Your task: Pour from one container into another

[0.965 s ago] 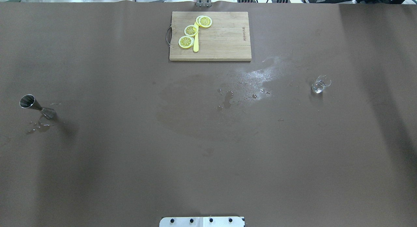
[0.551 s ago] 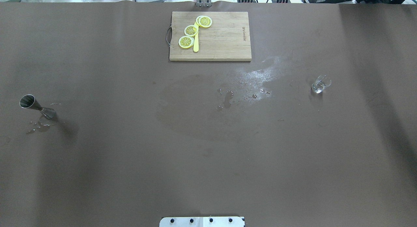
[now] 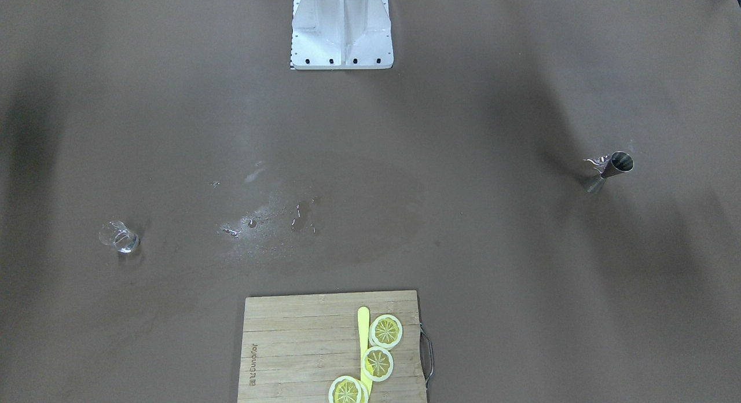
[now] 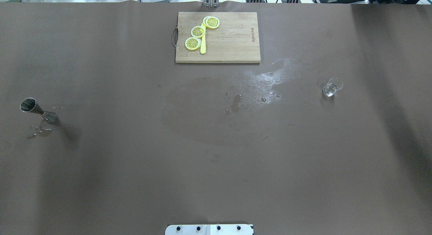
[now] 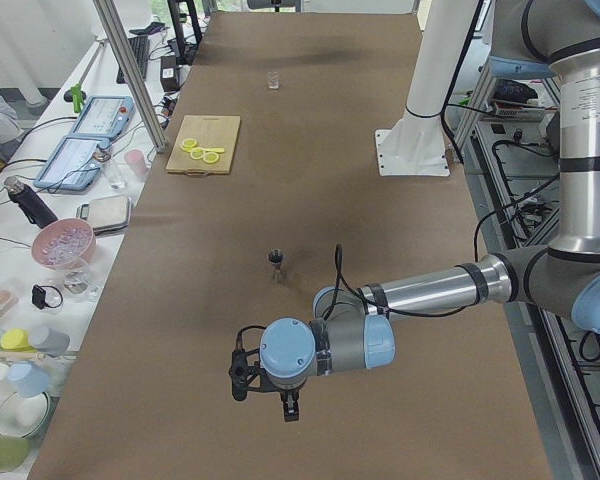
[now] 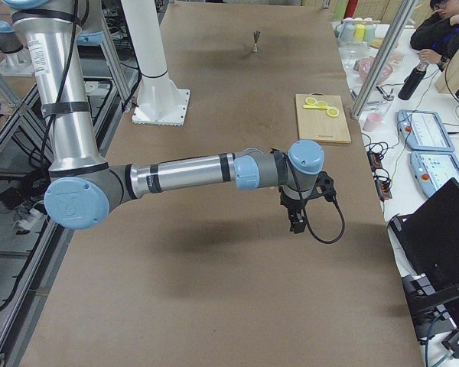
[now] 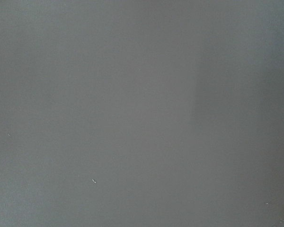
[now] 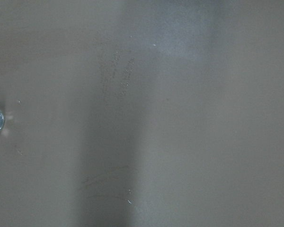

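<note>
beaker: small clear glass beaker [image 4: 332, 87] standing upright on the robot's right half of the table, on its own. Looks like there's a bit of liquid in it, but I can't tell how much.
jigger: steel jigger [image 4: 37, 110] is way over on the robot's left side, upright with its open mouth up. Well apart from the beaker, basically at opposite ends of the table.
left gripper: left gripper [image 5: 290, 408] only shows in the side cam. It hangs over bare table, pointing down, nearer the camera than the jigger and not touching it. Fingers apart or together? Honestly can't tell from that angle.
right gripper: right gripper [image 6: 297, 223] is the same deal, side cam only, pointing down over the brown surface. Can't tell how its fingers stand, and nothing visibly in it.
wrist cams: the left one is just plain brown surface. The right one catches the beaker right at its left edge.
table: brown cover [image 4: 135, 177] with a wet smear [image 4: 266, 79] around the middle, between board and beaker, plus a little puddle [image 4: 40, 131] just beside the jigger.
cutting board: wooden board [image 4: 233, 39] at the far edge from the robot, with lemon slices [image 4: 198, 31] and a yellow stick-shaped tool [image 4: 203, 46] lying on it.
base: white mount [image 3: 341, 26] at the robot's edge.
</note>
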Controlling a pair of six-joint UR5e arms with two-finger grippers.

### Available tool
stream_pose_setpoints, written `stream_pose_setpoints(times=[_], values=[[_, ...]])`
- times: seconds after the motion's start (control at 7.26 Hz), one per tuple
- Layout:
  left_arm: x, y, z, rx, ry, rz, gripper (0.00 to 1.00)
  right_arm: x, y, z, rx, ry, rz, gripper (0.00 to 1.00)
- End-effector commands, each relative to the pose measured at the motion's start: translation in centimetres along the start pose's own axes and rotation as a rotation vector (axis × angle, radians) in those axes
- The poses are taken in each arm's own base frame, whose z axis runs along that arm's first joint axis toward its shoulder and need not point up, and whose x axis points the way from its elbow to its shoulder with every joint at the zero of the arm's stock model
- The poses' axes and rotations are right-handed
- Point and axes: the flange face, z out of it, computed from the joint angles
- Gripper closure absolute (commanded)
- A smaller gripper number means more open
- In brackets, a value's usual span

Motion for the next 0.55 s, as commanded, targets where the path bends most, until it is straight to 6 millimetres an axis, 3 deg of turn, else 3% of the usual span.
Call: stream_pose_setpoints(times=[0.0,0.28,0.41], values=[[0.1,-0.1,0.0,-0.001,0.000,0.001,0.01,-1.9,-1.4,3.0,0.113,-0.011,-0.200,0.00],[0.1,-0.1,0.0,-0.001,0.000,0.001,0.01,-4.4,-1.9,6.2,0.152,-0.041,-0.333,0.00],[0.1,-0.1,0.0,-0.001,0.000,0.001,0.01,-4.4,-1.7,6.9,0.184,-0.042,-0.395,0.00]])
